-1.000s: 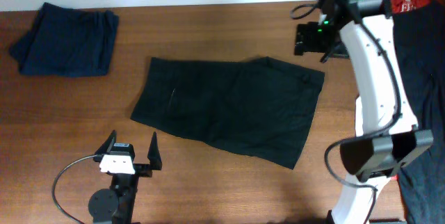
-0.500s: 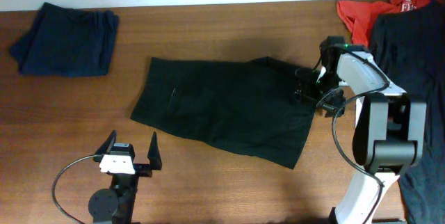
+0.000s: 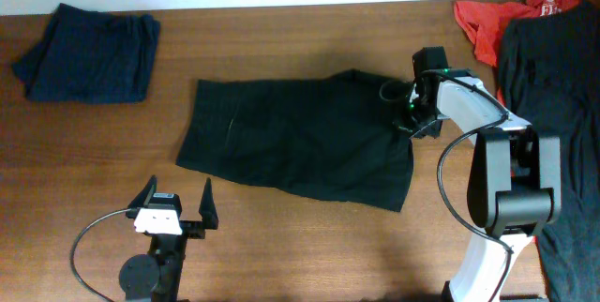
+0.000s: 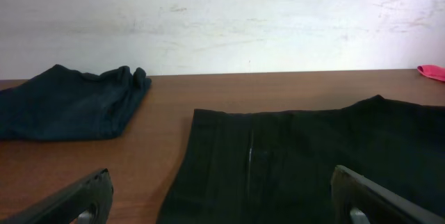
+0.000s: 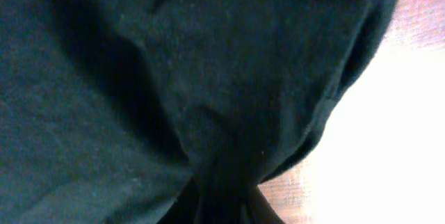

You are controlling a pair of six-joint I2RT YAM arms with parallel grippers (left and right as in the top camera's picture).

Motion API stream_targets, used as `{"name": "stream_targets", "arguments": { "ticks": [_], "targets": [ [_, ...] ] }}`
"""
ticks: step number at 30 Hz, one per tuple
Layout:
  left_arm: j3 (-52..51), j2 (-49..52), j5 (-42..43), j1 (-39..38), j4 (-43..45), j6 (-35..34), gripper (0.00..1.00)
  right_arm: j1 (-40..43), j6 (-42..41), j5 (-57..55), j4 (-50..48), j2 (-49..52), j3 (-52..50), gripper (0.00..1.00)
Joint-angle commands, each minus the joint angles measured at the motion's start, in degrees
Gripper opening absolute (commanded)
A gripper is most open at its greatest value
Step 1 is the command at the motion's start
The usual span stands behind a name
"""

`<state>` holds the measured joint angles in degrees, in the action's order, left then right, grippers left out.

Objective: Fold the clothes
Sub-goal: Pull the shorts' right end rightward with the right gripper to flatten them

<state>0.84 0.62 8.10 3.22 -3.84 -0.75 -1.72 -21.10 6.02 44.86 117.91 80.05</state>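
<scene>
Black garment [image 3: 300, 147]: lies flat at mid-counter, a rough rectangle. Long axis runs left to right, the right end sitting a little nearer the front edge than the left. Matte woven cloth with a few shallow creases. A thin pale mark [image 4: 250, 158] shows near its left end. The upper right corner is rucked up into a small hump.

Right arm [image 3: 469, 105]: reaches in from the right and meets that rucked corner. Wrist view is filled with dark cloth. Folds converge into one tight pinch at the bottom centre, so the right jaws are closed on the black garment. The fingers themselves are mostly buried in the fabric.

Left arm [image 3: 155, 264]: near the front edge, short of the garment's left end and not touching it. The left jaws are spread wide with nothing between them.

Counter [image 3: 309, 255]: brown wood grain, smooth.

Navy garment [image 3: 89, 53]: far left corner, folded into a soft block, well apart from the rest.

Red garment [image 3: 487, 21]: crumpled at far right, with white print.

Second black garment [image 3: 553, 86]: overlaps the red one and trails down the right edge.

Wall [image 4: 222, 15]: white, scuffed, behind the counter.
</scene>
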Motion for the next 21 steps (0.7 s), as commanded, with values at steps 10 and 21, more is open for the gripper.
{"name": "stream_targets", "arguments": {
  "ticks": [10,21],
  "targets": [
    [-0.3,-0.3,0.0,-0.2,-0.1,-0.5,0.99,2.1,6.0,-14.4,7.2,-0.1,19.4,0.99],
    [-0.3,-0.3,0.0,-0.2,-0.1,-0.6,0.99,-10.5,11.4,0.4,17.4,-0.2,27.1,0.75]
  ]
}}
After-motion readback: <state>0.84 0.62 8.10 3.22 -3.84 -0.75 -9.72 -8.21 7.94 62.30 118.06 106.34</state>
